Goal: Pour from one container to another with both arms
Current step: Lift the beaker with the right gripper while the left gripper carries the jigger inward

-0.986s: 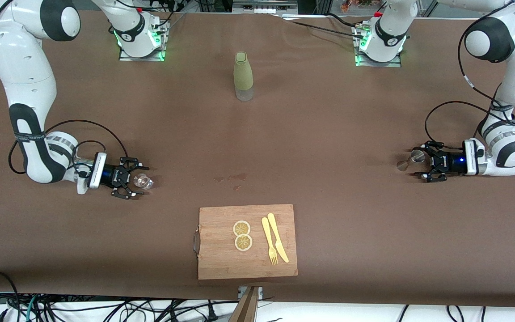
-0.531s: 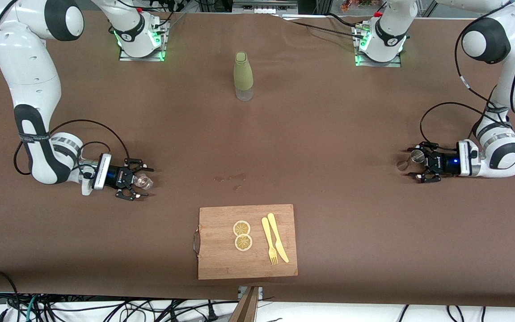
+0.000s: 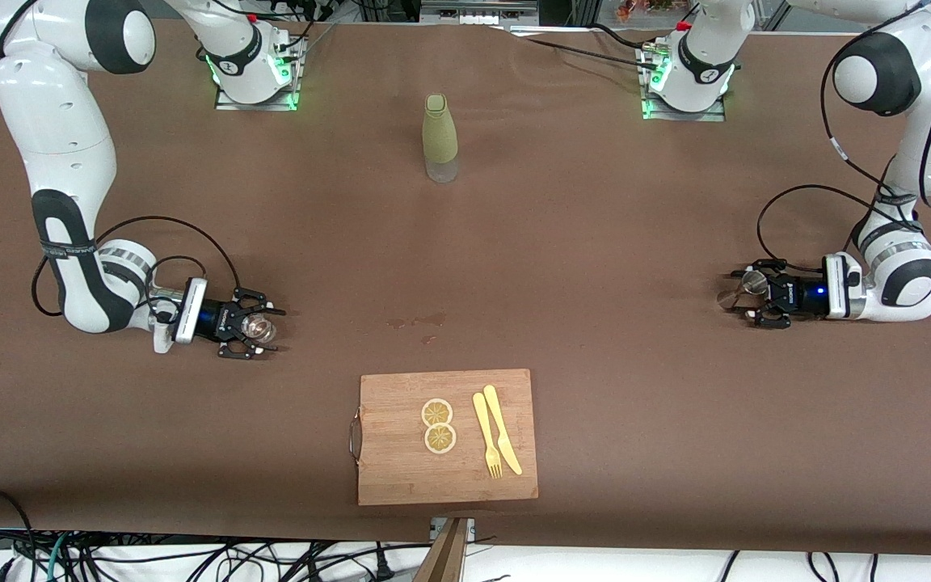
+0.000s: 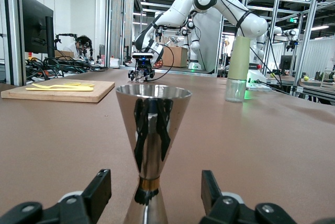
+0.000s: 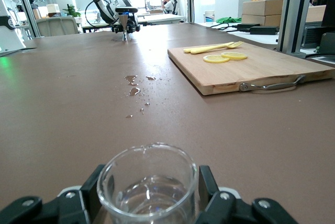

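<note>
Front view is showing two arms low at the table, one at each end. The right gripper [image 3: 259, 329] is sitting around a small glass cup [image 3: 258, 327] near the right arm's end of the table. The left gripper [image 3: 744, 297] is sitting around a shiny metal measuring cup [image 3: 740, 288] near the left arm's end.

The glass cup [image 5: 148, 187] is standing on the brown table [image 3: 562, 242] with a little clear water in it. I think it is light, but it can break and it is slippery, so a soft, steady squeeze on its round sides is looking best. It must stay upright or the water will spill.

The metal measuring cup [image 4: 150, 145] is shaped like two cones joined at a thin waist. I think it is hard, smooth and light. The thin waist is looking like the best place to hold it.

In the right wrist view the fingers [image 5: 84, 192] are standing right beside the glass on both sides, very close, but I cannot tell if they are pressing on it. In the left wrist view the fingers [image 4: 97, 192] are spread apart, with a gap on each side of the metal cup, not touching it.

A tall green bottle [image 3: 439, 137] is standing between the two arm bases. A wooden board [image 3: 401, 469] with lemon slices [image 3: 438, 425] and a yellow knife and fork [image 3: 496, 440] is lying nearer the front camera.
</note>
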